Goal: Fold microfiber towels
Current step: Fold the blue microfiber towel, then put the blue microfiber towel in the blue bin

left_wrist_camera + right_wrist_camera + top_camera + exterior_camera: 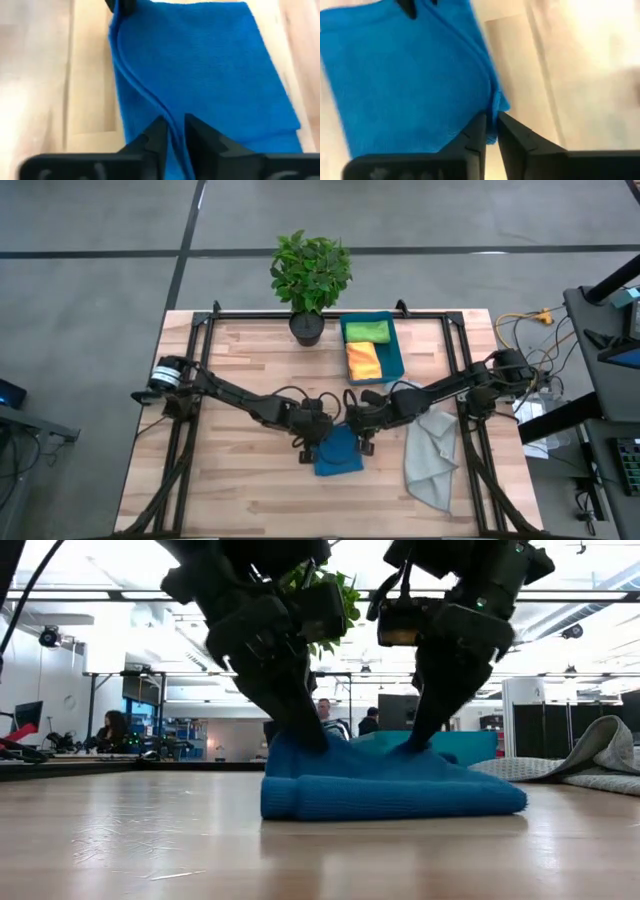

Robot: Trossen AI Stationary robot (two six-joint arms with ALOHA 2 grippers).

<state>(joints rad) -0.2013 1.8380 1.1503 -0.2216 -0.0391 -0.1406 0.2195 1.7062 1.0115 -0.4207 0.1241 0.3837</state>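
Grippers (340, 430) on blue towel (338, 453), wooden table (230, 490), office behind.

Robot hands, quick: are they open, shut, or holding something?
Left gripper: shut on the blue towel's folded edge.
Right gripper: shut on the blue towel's corner.

— What is the blue towel (200, 70) made of?
— Soft cloth with a fine, fuzzy nap, matt. The grey towel (432, 450) is cloth too, limp and creased.
— And the worktop (230, 480)?
— Pale wood planks, smooth, with a light sheen in the low view.
— The hands?
— The left hand (172, 137) and right hand (491, 131) have dark, matt, hard fingers, like plastic. The bin (392, 355) looks like smooth teal plastic.
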